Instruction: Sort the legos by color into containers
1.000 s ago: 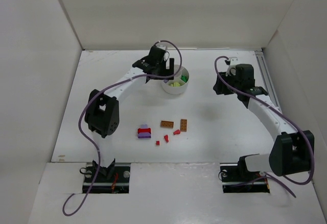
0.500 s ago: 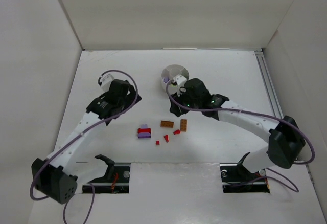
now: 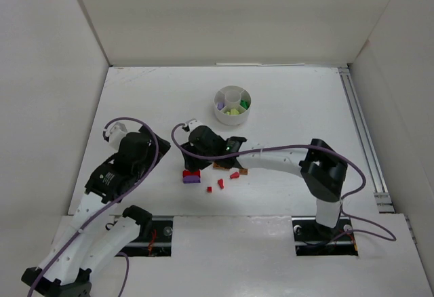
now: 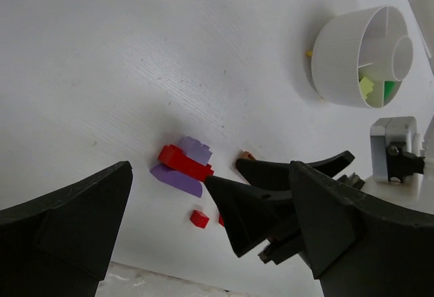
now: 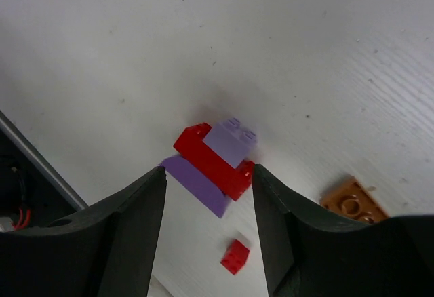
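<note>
Loose red bricks [image 3: 221, 183], nearest: tiny, probably light, hard and slick, apt to skid or flip if nudged. Red-and-purple stack [image 5: 215, 156], on the table just beyond: right gripper [image 5: 209, 169] spread astride it, contact not discernible; best pinched low across its flat long sides, and as two colours clicked together it likely needs splitting; orange-brown plate [image 5: 352, 203] and one red brick lie close beside. Left gripper [image 4: 210, 166] likewise spread and empty, off to the side; dish [image 3: 218, 112] farthest, lime and green pieces [image 3: 234, 112] in its wedges.
</note>
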You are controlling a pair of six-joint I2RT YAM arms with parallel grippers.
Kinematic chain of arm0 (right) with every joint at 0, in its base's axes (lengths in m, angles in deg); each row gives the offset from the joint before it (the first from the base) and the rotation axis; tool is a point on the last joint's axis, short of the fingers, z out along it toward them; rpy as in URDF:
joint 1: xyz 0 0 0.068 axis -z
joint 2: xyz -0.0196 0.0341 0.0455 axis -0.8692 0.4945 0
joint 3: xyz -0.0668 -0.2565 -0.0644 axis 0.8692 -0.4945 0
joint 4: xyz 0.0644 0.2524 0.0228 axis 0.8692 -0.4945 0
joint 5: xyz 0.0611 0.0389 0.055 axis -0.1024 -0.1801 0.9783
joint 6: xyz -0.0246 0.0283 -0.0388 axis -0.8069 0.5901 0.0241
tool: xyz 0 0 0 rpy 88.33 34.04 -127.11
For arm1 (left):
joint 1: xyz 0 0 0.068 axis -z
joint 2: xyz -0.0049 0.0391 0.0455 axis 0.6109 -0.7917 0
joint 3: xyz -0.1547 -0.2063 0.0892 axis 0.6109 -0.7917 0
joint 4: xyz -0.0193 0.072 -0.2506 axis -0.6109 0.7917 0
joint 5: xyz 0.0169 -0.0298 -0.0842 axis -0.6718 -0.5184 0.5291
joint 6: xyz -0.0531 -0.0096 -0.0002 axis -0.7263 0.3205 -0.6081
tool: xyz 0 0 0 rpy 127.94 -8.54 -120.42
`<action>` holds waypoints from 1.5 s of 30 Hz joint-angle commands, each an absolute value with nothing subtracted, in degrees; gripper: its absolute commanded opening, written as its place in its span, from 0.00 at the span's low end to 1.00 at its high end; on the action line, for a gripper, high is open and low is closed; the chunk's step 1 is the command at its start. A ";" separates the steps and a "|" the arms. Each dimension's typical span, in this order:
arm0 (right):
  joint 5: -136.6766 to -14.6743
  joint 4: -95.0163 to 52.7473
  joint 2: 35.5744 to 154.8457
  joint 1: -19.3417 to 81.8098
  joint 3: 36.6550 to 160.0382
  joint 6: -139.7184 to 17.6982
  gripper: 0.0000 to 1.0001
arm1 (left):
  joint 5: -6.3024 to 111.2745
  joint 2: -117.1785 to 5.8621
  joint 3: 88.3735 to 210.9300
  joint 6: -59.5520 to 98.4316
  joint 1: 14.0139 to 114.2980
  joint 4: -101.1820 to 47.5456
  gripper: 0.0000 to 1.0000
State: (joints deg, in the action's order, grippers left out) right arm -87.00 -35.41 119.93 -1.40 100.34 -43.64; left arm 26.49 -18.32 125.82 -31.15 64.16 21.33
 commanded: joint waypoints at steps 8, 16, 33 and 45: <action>-97.11 -38.82 129.88 -2.39 108.58 -31.44 0.60 | 27.61 -14.71 124.34 -28.57 63.85 21.17 1.00; -98.35 -41.36 134.36 -2.39 112.97 -28.90 0.60 | 26.48 -13.56 123.80 -26.91 63.85 21.16 1.00; -99.85 -49.46 136.21 -2.39 113.68 -22.47 0.47 | 27.88 -12.42 122.75 -25.14 63.85 18.10 1.00; -100.29 -56.30 133.66 -2.39 112.71 -20.37 0.58 | 30.33 -13.04 121.08 -23.38 63.85 14.22 1.00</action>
